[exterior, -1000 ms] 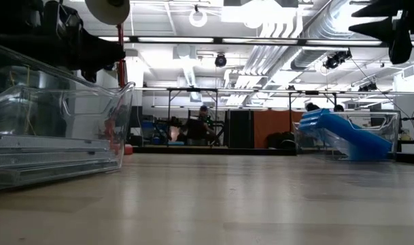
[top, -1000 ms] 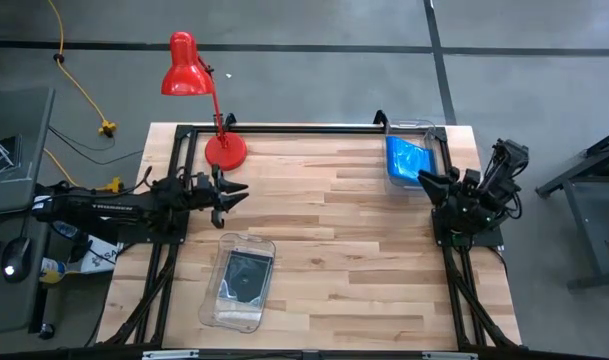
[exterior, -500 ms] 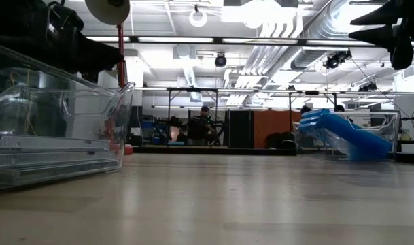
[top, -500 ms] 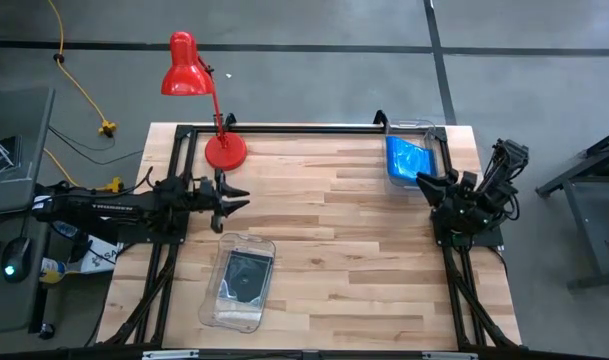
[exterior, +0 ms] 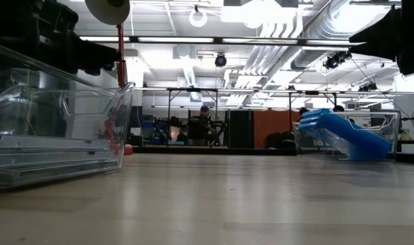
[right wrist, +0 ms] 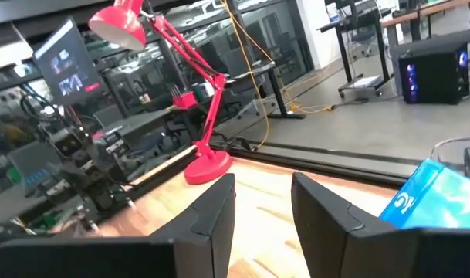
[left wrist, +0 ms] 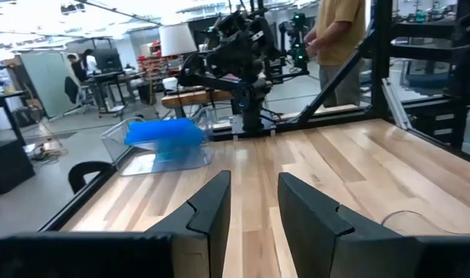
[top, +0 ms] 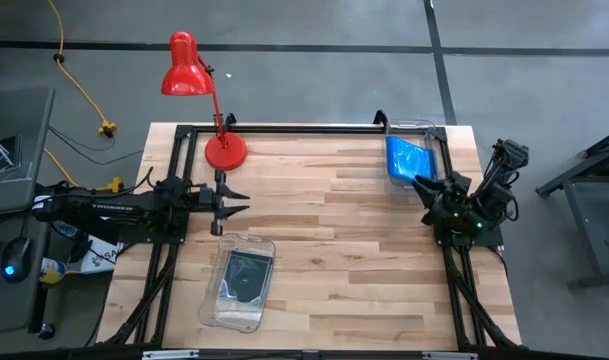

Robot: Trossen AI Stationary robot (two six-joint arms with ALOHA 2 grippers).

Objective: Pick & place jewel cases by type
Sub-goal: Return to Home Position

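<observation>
Left gripper: fingers apart, empty, at left edge of wooden table. Right gripper: likewise, beside clear plastic bin of bright blue jewel cases. Dark grey jewel cases, seemingly three or more, in second clear bin. Sorting judged complete

Table, light wood planks, carried three items directly. Red desk lamp stood at the far left corner. First clear bin lay left of centre near the front edge. Second clear bin sat at the far right corner.
</observation>
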